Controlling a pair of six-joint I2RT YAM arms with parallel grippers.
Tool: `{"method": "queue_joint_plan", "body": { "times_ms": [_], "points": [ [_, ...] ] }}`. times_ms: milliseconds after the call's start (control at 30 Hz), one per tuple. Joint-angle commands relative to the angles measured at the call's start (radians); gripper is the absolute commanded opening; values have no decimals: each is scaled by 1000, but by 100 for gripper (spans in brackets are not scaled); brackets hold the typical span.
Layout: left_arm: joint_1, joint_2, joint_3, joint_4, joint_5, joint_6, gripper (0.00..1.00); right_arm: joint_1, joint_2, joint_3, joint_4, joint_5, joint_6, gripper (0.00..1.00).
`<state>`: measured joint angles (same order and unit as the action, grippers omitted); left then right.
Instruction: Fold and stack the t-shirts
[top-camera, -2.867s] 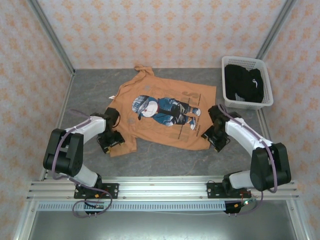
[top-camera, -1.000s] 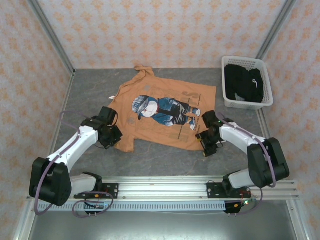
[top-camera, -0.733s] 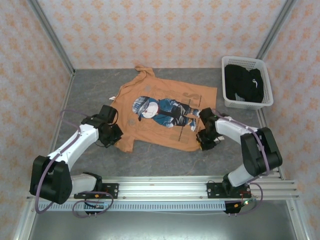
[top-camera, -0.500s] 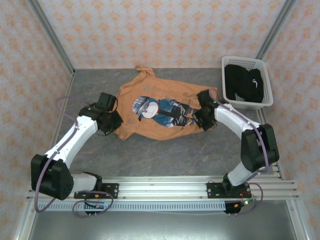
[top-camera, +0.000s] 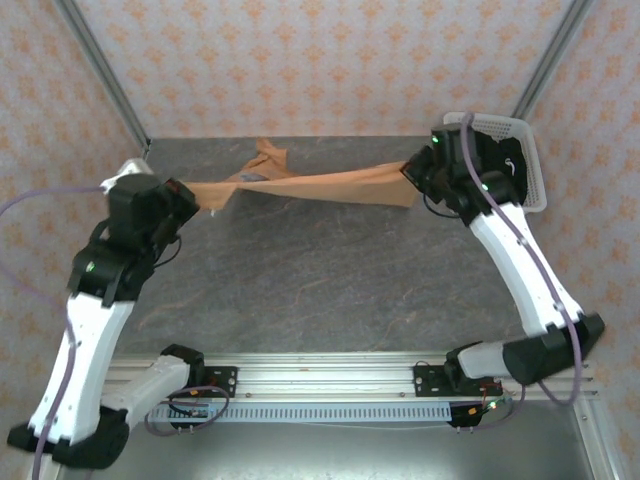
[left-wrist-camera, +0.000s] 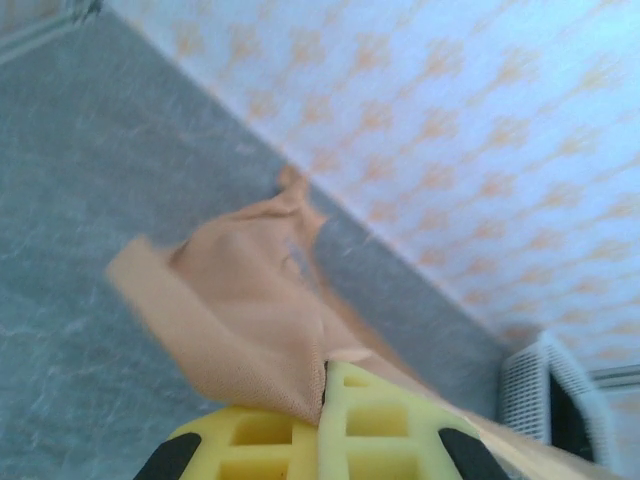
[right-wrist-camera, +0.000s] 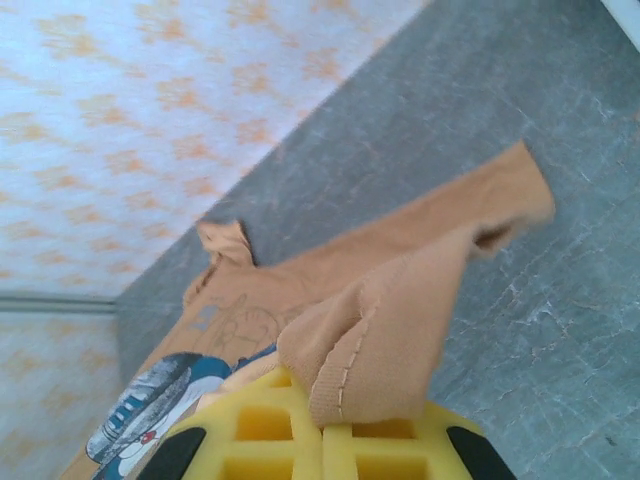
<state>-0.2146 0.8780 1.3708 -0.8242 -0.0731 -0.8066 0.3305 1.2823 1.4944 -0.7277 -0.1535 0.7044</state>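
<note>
Both pinching orange tee (top-camera: 310, 186): left end effector (top-camera: 192, 197), right end effector (top-camera: 413, 173); print (right-wrist-camera: 140, 410) half-hidden.

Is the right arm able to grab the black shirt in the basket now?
Probably not yet. The right pincer is right beside the basket, but it is shut on the orange t-shirt, held stretched with the left pincer. It would have to let go first to take the black t-shirt.
</note>
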Motion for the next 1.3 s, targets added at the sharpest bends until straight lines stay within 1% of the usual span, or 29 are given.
{"method": "queue_joint_plan", "body": {
  "times_ms": [0, 67, 133, 200, 267, 333, 400, 500, 600, 733, 867, 933, 967, 1033, 1167, 1200, 1267],
  "points": [
    [-3, -49, 80, 45, -58, 24, 0, 1, -154, -38, 53, -44, -53, 0],
    [-2, -24, 171, 28, -58, 42, 0, 2, -206, -34, 69, -53, -46, 0],
    [-3, 39, 277, -8, -66, 56, 0, 1, -209, 6, 67, -64, -37, 0],
    [-3, 114, 363, -38, -73, 60, 0, 2, -172, 60, 63, -81, -22, 0],
    [-2, 197, 432, -74, -106, 57, 0, 1, -116, 108, 67, -94, 5, 0],
    [0, 293, 493, -91, -134, 62, 0, 1, -25, 168, 68, -99, 22, 0],
    [5, 392, 551, -101, -131, 79, 0, -8, 75, 231, 63, -125, 31, 0],
    [24, 546, 632, -82, -104, 135, 0, -25, 219, 306, 95, -155, 36, 0],
    [72, 693, 750, -81, -50, 171, 0, -56, 355, 377, 140, -184, 41, 0],
    [124, 869, 972, -99, 24, 216, 0, -103, 547, 577, 114, -220, 36, 0],
    [132, 1006, 1259, -116, 99, 259, 0, -135, 688, 838, 30, -227, 11, 0],
    [132, 1026, 1365, -114, 120, 258, 0, -155, 745, 973, -14, -224, 9, 0],
    [130, 1051, 1391, -109, 122, 254, 0, -164, 767, 1026, -32, -219, 10, 0],
    [125, 1024, 1392, -84, 118, 251, 0, -188, 798, 1119, -62, -210, 23, 0],
    [77, 926, 1320, -87, 68, 305, 0, -221, 784, 1141, -80, -178, 21, 0],
    [58, 896, 1283, -98, 50, 320, 0, -225, 776, 1130, -93, -169, 12, 0],
    [33, 828, 1148, -112, 39, 318, 0, -225, 757, 1095, -126, -146, -15, 0]
  ]
}}
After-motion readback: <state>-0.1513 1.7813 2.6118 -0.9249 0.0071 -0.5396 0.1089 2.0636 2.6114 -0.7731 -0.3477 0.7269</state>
